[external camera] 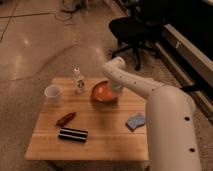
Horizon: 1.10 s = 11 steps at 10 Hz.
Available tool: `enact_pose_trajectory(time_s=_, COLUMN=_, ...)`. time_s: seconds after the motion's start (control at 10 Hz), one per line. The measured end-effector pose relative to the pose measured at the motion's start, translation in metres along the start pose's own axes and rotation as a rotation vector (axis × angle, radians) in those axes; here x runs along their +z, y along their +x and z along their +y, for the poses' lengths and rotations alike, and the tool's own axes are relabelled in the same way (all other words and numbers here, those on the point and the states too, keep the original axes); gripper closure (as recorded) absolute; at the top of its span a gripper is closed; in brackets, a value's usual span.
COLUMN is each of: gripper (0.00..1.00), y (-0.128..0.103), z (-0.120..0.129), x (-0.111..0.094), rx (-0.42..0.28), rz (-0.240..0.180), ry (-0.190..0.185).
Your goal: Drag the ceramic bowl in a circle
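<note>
The ceramic bowl (103, 92), shallow, glossy and orange-red, sits on the wooden table (100, 142) toward the far side, right of centre. The white arm reaches in from the right and bends down to the bowl. My gripper (116, 87) is at the bowl's right rim and shut on it. The arm's wrist hides the fingers themselves.
A small clear bottle (78, 80) stands just left of the bowl, and a white cup (52, 93) stands further left. A red item (65, 119) and a black bar (73, 134) lie front left, a blue sponge (135, 120) front right. An office chair (131, 29) stands beyond the table.
</note>
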Motion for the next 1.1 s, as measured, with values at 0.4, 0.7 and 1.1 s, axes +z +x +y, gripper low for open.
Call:
enact_pose_trajectory(time_s=0.4, gripper=1.0, y=0.023, z=0.055, x=0.007, rx=0.05, rz=0.0, ry=-0.044)
enact_pose_trajectory(time_s=0.7, gripper=1.0, y=0.005, z=0.104, x=0.005, rx=-0.008, rz=-0.032, ry=-0.074)
enact_pose_trajectory(time_s=1.1, gripper=1.0, y=-0.054, z=0.13, x=-0.007, rx=-0.125, rz=-0.1, ry=-0.059)
